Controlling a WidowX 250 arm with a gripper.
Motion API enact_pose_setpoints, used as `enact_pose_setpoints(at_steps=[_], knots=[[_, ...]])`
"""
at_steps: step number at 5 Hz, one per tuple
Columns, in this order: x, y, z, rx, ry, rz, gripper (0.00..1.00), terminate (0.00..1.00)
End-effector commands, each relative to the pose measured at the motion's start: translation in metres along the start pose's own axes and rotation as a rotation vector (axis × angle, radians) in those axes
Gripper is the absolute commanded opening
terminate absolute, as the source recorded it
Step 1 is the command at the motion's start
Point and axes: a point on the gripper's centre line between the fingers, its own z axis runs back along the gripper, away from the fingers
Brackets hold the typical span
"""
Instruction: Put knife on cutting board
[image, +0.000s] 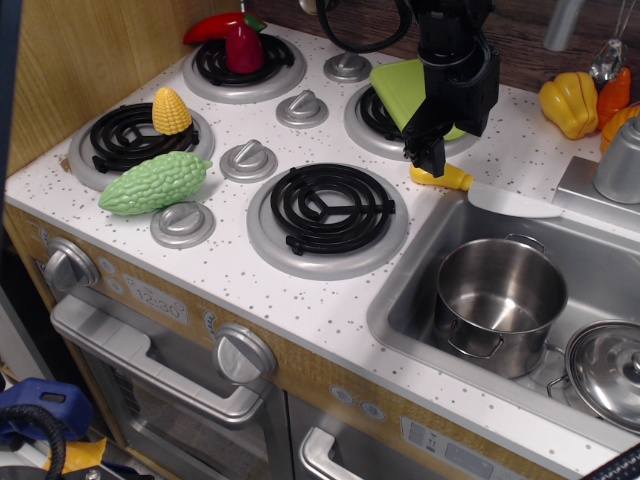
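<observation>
The knife lies flat on the counter at the sink's back-left rim, with its yellow handle (447, 178) to the left and its white blade (515, 203) pointing right. The lime-green cutting board (398, 85) lies tilted on the back-right burner, partly hidden behind my arm. My black gripper (428, 160) points down, its fingertips right at the left end of the knife's handle and just in front of the board. The fingers read as one dark mass, so I cannot tell whether they are open or shut, or whether they grip the handle.
A green bitter gourd (155, 183) and a yellow corn (171, 110) lie at the left burners, and a red pepper (243, 48) on the back-left burner. The sink (400, 300) holds a steel pot (498, 303) and a lid (608, 372). Yellow and orange peppers (570, 102) sit back right.
</observation>
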Motion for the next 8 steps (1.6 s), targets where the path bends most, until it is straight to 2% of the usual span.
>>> enact_pose_setpoints(at_steps=[1, 5, 6, 8], knots=[[0.000, 0.000, 0.000, 0.000, 0.000, 0.000, 1.00, 0.00], [-0.012, 0.002, -0.013, -0.003, -0.051, -0.026, 1.00, 0.00], [-0.013, 0.002, -0.014, -0.022, -0.062, -0.034, 0.00, 0.00], [-0.008, 0.005, 0.011, -0.042, -0.006, -0.025, 0.00, 0.00]])
